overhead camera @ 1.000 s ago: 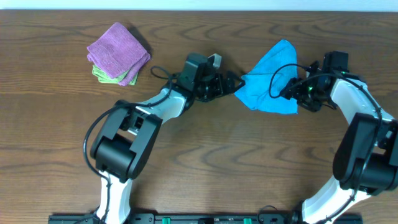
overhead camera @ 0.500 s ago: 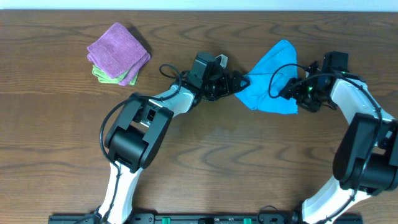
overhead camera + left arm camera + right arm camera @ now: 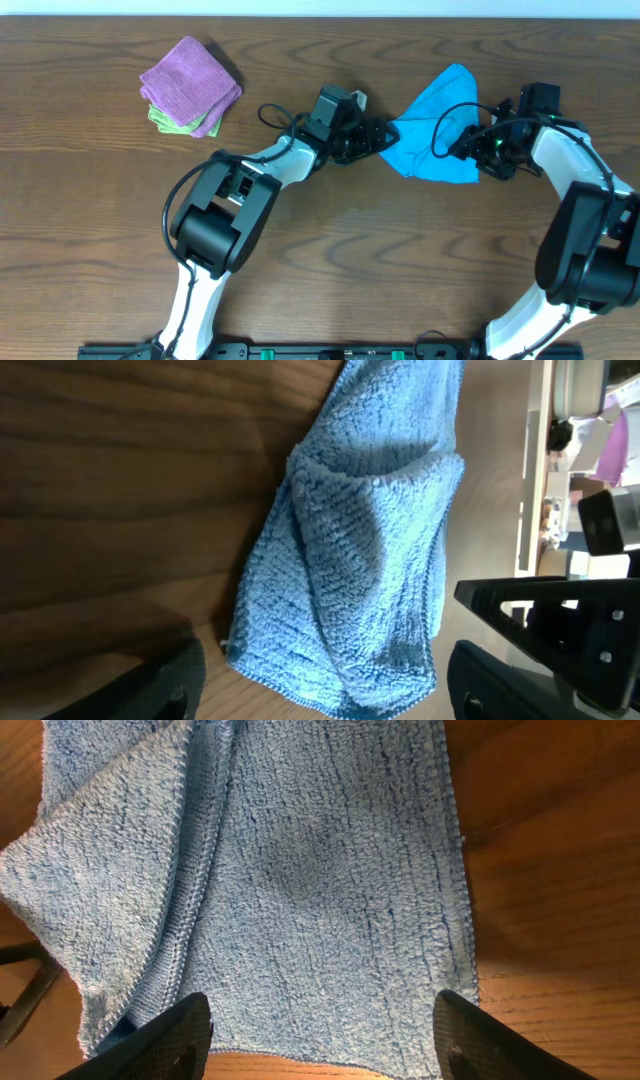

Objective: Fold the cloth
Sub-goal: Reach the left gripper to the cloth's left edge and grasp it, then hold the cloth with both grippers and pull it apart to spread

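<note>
1. The cloth lies rumpled on the worktop, upper right of centre in the overhead view, between both arms.
2. The left jaws stand wide apart at its left corner, holding nothing.
3. The right jaws are spread over its right side, empty.
4. A purple cloth sits stacked on a green cloth at the upper left.

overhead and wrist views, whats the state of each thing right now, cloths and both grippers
the cloth: not folded yet, lying rumpled with a raised crease
left gripper: open, straddling the cloth's edge
right gripper: open, over the cloth
purple cloth: folded, stacked on the green one
green cloth: folded, under the purple one, only its edge shows
</note>
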Controlling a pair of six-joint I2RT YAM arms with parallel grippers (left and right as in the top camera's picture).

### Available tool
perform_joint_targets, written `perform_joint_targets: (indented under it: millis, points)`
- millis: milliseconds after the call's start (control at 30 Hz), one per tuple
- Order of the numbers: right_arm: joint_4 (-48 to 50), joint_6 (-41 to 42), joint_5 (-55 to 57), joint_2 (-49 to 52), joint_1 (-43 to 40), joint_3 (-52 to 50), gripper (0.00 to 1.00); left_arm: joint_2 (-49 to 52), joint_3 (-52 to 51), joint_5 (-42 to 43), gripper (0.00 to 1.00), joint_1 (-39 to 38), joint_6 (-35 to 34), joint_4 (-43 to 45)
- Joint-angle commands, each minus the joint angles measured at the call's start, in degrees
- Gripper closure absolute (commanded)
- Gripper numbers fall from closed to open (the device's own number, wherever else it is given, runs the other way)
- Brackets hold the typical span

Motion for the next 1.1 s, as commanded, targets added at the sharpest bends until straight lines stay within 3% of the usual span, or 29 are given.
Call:
perform_joint_targets:
  millis: [0, 467, 1067]
  points:
    - [0.0, 0.7, -0.6, -0.7, -0.2, -0.1, 0.29, 2.0, 0.0, -3.0, 0.22, -1.7, 0.2, -1.8]
    - [-1.0, 0.6, -0.6, -0.7, -0.2, -0.1, 0.29, 4.6, 0.0, -4.6, 0.35, -2.7, 0.2, -4.2]
    - [-1.4, 0.6, -0.6, -0.7, -0.2, -0.1, 0.29, 4.6, 0.0, -7.7, 0.83, -2.7, 1.4, -4.2]
